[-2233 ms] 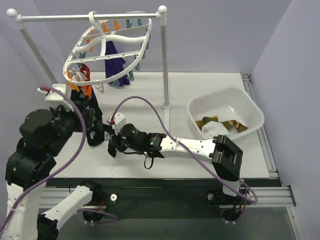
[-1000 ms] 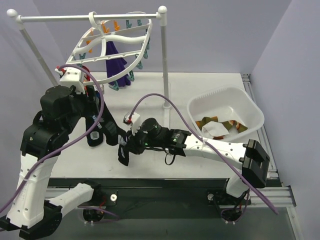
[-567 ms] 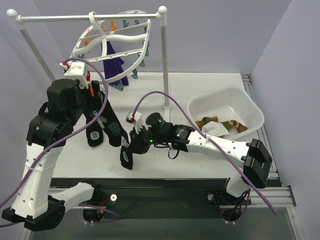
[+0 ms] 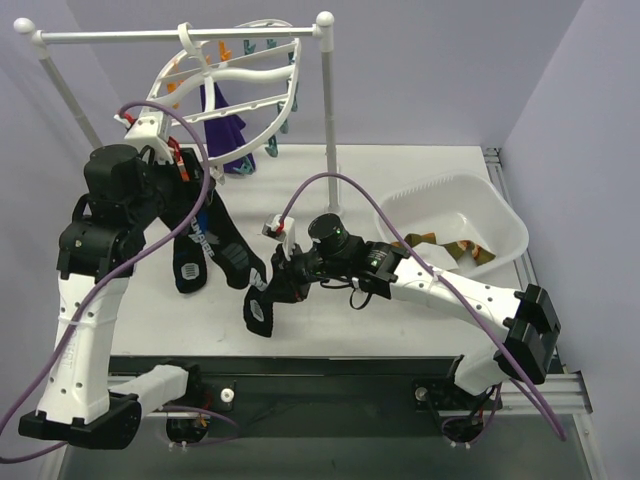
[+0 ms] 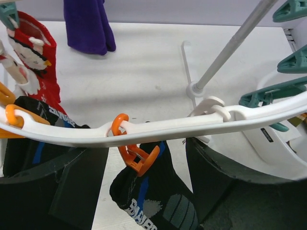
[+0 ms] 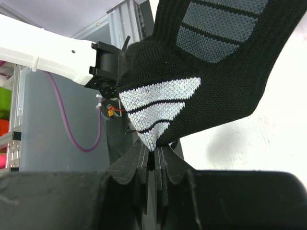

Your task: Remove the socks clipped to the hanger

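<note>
The white plastic oval hanger [image 4: 245, 72] hangs by its hook from the white pole rail stand [image 4: 328, 120] over the far left corner of the table, tilted towards the left arm. The left jaws are spread wide. They stand on both sides of a small orange plastic clip [image 5: 135, 158] under the hanger's rim [image 5: 168, 130]. This clip bites the cuff of a black sock with blue marks [image 5: 153, 201]. I think the jaws are placed so in order to squeeze the clip and free the sock.

The right jaws are pressed together on the white and grey patterned middle of a black knitted sock [image 6: 201, 91]. They hold it over the near part of the table, and the sock runs up slanting to the hanger. Probably this pull keeps the fabric tight, so that it slips out when a clip opens. Whether it is the same sock as the one in the orange clip, I cannot tell.

A red-and-white sock [image 5: 41, 62] and a purple sock [image 4: 225, 128] are also clipped on. Olive striped socks [image 4: 410, 243] lie in the white plastic basin [image 4: 500, 215] by the right edge. The stand's upright pole is between the held sock and the basin, and the second black sock hangs just beside the left jaws.
</note>
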Available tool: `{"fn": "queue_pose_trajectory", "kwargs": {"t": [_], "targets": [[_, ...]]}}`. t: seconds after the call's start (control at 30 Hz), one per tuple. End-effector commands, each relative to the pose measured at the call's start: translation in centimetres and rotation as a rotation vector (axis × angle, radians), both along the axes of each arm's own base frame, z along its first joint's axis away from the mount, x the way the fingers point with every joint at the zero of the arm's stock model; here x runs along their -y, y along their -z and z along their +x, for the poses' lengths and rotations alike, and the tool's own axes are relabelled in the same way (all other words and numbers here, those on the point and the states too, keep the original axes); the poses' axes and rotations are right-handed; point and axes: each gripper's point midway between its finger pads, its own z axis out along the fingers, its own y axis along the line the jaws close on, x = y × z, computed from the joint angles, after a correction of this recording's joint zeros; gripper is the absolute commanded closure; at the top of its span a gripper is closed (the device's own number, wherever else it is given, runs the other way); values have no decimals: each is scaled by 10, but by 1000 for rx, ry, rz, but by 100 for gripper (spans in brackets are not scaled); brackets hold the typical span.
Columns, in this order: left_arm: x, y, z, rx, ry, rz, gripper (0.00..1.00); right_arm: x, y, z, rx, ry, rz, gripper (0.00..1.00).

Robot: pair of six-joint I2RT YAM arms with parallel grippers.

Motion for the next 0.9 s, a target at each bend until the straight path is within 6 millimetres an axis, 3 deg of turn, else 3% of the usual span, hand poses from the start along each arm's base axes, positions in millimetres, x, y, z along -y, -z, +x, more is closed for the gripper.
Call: {"fn": "queue_pose_trajectory", "kwargs": {"t": [0.0,0.2,0.4,0.57,0.83,0.87], "targets": [[13,-17,6,61,69,-56,24,0,-23,-6,24,-41,58,100],[7,-17,9,70,51,-59,30,0,-27,-6,28,-44,64,100],[4,-23,8,94,43,-66,51,0,-27,-6,24,-43,63,100],[4,-24,9,94,38,-70,63,0,-27,-6,25,-43,64,100],[-8,-31,5,113,-15,-47,100,2,-22,0,19,8,44,100],[-9,-31,3,114,-23,-44,100,2,-21,2,15,20,38,100]]}}
